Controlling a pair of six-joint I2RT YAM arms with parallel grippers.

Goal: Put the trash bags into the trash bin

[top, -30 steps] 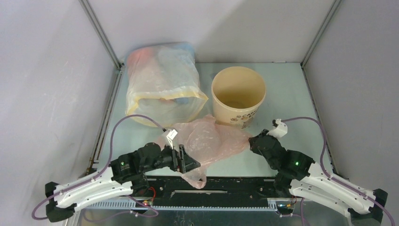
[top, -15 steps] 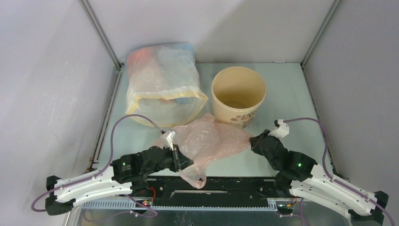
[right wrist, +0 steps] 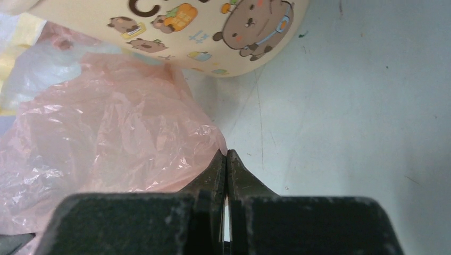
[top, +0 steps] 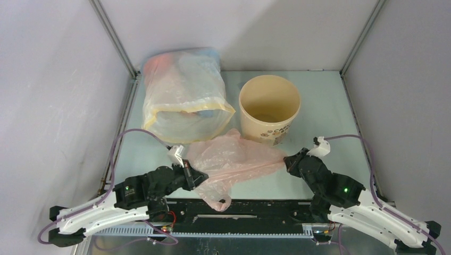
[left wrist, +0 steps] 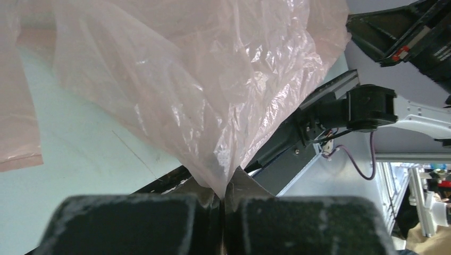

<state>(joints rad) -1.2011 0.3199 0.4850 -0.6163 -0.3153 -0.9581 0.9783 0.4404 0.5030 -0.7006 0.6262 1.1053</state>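
The pale-pink trash bag lies crumpled on the table in front of the trash bin, a tan paper bucket standing upright and open. My left gripper is shut on the bag's near-left part. In the left wrist view the film funnels down into the closed left gripper. My right gripper is shut at the bag's right corner. In the right wrist view the bag meets the very tips of the right gripper, below the bin's printed side. The film is stretched between the two grippers.
A big clear sack with a yellow hem lies at the back left, touching the pink bag's far edge. Grey walls with metal posts close in the table on three sides. A black rail runs along the near edge between the arm bases.
My left gripper went from open to shut on the bag and moved slightly to the left, pulling the film taut. The right arm shifted slightly to the right.
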